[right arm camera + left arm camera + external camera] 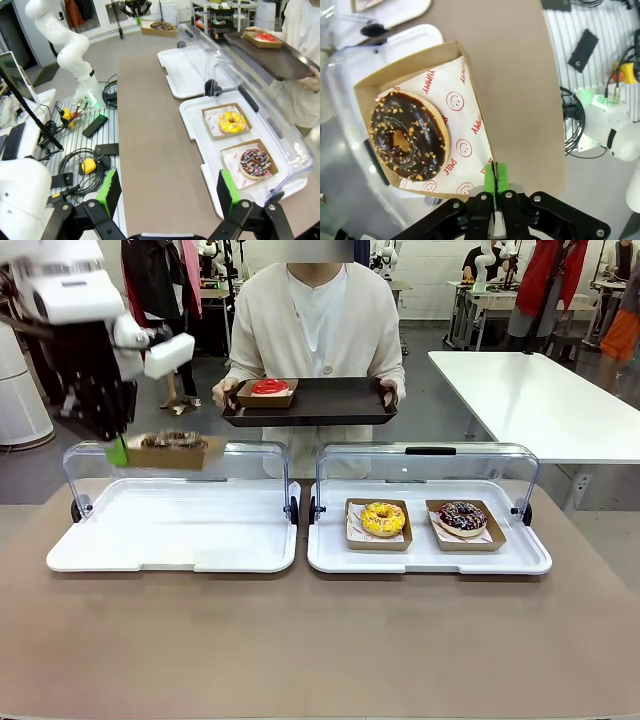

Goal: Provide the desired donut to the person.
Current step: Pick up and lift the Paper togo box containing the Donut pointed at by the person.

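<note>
My left gripper [118, 451] is shut on the rim of a cardboard tray [172, 452] that carries a chocolate donut [174, 440] with nut crumbs. It hangs above the back of the left white display tray [170, 530]. In the left wrist view the green fingertips [501, 177] pinch the tray's wall beside the donut [409, 135] on its printed paper. The person [320, 320] stands across the table holding a dark serving tray [330, 405] with a red donut [270, 388] in a box. My right gripper [168, 195] stands open, back from the table, with nothing between its fingers.
The right display tray [430, 558], its clear lid [430, 475] raised, holds a yellow donut [383, 518] and a sprinkled chocolate donut [462, 517]. The left tray's lid [250, 465] is also up. A white table [540, 400] stands at the far right. Brown tabletop [320, 640] lies in front.
</note>
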You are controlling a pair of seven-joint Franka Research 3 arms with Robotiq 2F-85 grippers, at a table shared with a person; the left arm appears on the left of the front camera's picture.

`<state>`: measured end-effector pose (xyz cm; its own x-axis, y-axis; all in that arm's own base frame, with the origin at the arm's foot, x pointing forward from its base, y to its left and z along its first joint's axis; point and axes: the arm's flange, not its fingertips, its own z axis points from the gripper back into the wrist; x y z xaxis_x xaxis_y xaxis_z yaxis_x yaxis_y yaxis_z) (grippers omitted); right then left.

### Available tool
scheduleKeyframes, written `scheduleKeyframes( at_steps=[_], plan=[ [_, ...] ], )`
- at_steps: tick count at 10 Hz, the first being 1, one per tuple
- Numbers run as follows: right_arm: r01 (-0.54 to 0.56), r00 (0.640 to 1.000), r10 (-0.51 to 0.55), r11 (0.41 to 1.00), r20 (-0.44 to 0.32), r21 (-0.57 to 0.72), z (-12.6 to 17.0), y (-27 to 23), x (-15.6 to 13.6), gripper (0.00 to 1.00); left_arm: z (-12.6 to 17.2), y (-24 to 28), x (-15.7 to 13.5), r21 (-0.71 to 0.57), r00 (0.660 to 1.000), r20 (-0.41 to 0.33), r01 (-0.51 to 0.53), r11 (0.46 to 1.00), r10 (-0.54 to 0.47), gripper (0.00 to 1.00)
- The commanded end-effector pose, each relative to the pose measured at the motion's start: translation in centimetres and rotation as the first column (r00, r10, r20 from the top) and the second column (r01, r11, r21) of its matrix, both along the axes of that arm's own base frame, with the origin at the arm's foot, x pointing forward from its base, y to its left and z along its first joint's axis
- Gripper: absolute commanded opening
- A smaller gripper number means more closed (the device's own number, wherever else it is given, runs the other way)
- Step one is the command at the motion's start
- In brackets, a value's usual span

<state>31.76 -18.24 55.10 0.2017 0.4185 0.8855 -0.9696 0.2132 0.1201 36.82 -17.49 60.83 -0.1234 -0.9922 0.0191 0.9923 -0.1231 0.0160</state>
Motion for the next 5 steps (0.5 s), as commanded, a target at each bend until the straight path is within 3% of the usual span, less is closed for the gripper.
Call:
scheduleKeyframes(
  at_steps=[1,4,5],
  plan=[
    [-0.004,1.000,0.004,1.000,0.006,0.011,0.0,0.0,0.0,1.00,1.5,-0.3,1.6,0.009,0.999,0.034,-0.040,0.999,0.040,0.00],
    [-0.004,1.000,0.004,1.000,0.006,0.011,0.0,0.0,0.0,1.00,1.8,0.3,3.5,-0.034,0.997,0.052,-0.051,0.998,0.053,0.00],
    [-0.004,1.000,0.004,1.000,0.006,0.011,0.0,0.0,0.0,1.00,2.5,0.1,2.0,-0.018,0.998,0.046,-0.041,0.999,0.042,0.00]
  ],
)
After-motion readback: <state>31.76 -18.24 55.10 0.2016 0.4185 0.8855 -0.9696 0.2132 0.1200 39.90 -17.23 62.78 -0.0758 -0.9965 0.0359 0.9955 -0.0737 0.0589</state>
